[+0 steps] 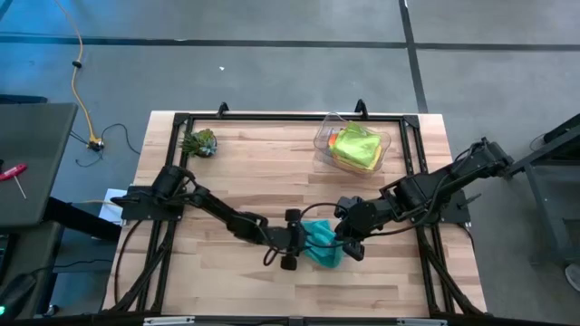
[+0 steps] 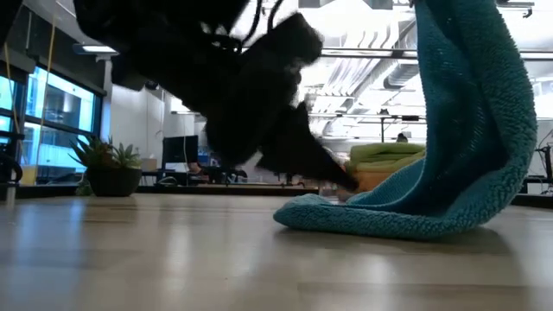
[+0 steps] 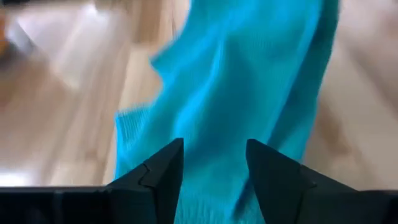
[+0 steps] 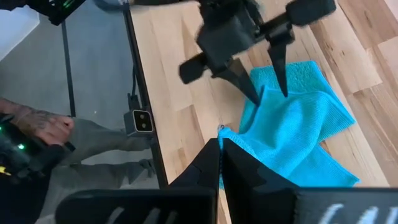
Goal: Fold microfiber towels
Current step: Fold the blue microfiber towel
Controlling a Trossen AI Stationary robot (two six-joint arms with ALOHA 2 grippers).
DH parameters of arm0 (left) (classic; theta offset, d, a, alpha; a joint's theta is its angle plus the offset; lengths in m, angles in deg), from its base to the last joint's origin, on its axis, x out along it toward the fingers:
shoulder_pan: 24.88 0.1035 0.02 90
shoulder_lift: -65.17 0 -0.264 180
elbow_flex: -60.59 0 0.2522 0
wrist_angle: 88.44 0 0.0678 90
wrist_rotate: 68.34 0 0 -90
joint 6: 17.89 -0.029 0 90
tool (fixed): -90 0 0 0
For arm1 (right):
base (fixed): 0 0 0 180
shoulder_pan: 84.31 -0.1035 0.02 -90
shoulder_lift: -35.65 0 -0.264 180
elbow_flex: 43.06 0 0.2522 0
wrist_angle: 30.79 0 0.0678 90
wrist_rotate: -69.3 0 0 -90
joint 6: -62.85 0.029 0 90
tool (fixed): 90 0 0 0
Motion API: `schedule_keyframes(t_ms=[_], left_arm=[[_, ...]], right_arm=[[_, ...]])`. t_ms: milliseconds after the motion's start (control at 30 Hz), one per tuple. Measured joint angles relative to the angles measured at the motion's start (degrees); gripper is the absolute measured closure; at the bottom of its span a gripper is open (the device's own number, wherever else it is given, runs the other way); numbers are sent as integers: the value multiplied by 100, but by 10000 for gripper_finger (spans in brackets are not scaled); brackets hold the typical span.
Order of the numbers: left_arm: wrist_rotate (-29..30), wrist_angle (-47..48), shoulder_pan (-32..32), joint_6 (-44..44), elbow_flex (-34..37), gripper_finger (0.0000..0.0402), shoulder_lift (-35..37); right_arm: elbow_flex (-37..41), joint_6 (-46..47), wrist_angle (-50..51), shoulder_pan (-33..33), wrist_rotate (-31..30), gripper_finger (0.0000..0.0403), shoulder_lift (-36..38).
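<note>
A wooden table seen from above, with two dark robot arms meeting near its front edge over a teal towel. The towel lies at about six o'clock from the table's centre, partly on the wood and partly lifted. The right gripper has its fingers pressed together on one edge of the teal towel and holds that edge up, so the cloth hangs in a curve down to the flat part on the table, as the low view shows. The left gripper is at nine o'clock from the towel, touching or almost touching its near edge, with its two fingers spread a little and the cloth lying between and just past their tips; nothing is pinched there yet. The towel's long axis appears to run from nine to three o'clock, straight between the two grippers, which are about equally near it. One teal towel is out on the table. A clear bin at one o'clock holds a lime green towel over an orange one; further towels cannot be counted. One small plant stands at ten o'clock.
</note>
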Motion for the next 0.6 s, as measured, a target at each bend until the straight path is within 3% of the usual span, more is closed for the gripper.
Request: schedule_keyframes(t_ms=[333,600], left_arm=[[-275,414,-71,40,-126,249,-56],[145,1145,-64,-462,-125,248,-44]], right_arm=[[2,-2,38,0,-7,403,2],[2,-3,39,2,-44,403,2]])
